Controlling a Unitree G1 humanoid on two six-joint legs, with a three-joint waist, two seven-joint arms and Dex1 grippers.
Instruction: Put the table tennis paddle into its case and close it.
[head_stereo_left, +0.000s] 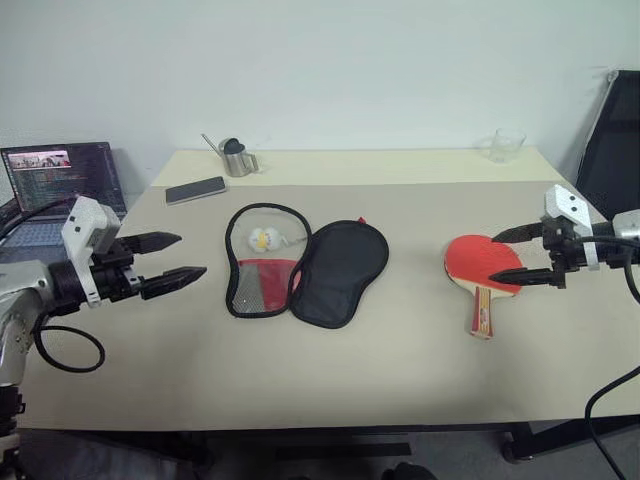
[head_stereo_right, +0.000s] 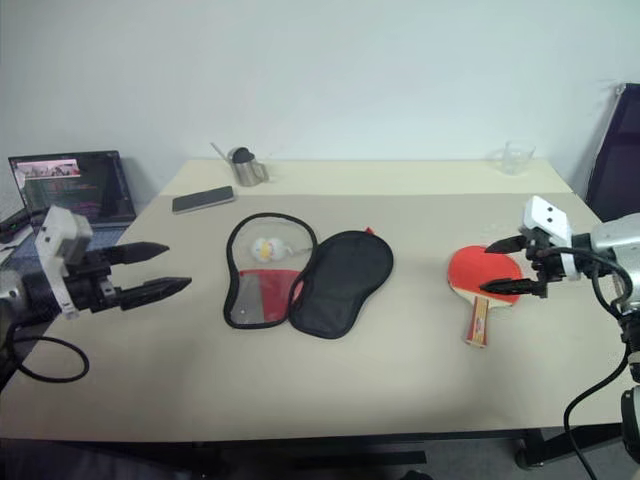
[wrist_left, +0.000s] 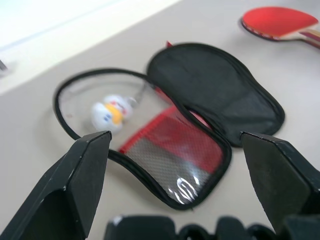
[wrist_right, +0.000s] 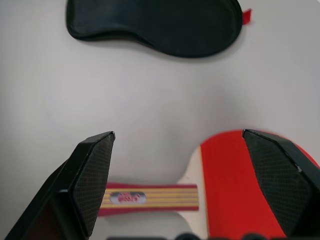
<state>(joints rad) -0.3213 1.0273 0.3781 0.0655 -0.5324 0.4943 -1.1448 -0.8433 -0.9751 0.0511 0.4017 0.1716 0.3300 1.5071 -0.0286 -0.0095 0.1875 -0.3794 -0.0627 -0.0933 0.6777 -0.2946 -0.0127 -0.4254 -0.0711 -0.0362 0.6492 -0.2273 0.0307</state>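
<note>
- Table tennis paddle flat on the desk, red face up, wooden handle pointing toward the near edge; off to the right side, well apart from the case.
- Case unzipped and splayed open near the desk's middle: black-lined half folded out to the right, red-and-mesh half to the left, white fluffy charm resting inside the left half's loop. Laid open like this, probably to leave the cavity ready to take the paddle without a first unzipping step.
- Right end effector hovering well above the paddle's blade, fingers spread wide apart, nothing held. Seen from the right wrist, one fingertip above the handle and the other over the red rubber, so seemingly lined up to straddle the neck where handle meets blade, a sensible spot for a firm pinch on a thin flat bat.
- Left end effector poised left of the case, fingers likewise fully apart and empty, aimed at the case; likely stationed there to steady or lift a flap while the paddle goes in.
- Step in hand, by judgement: approach to grasp the paddle; insertion and zipping not yet begun.
- Elsewhere, toward the far edge: phone, small metal pitcher, clear glass; laptop beyond the left edge. All well clear of the working area.
</note>
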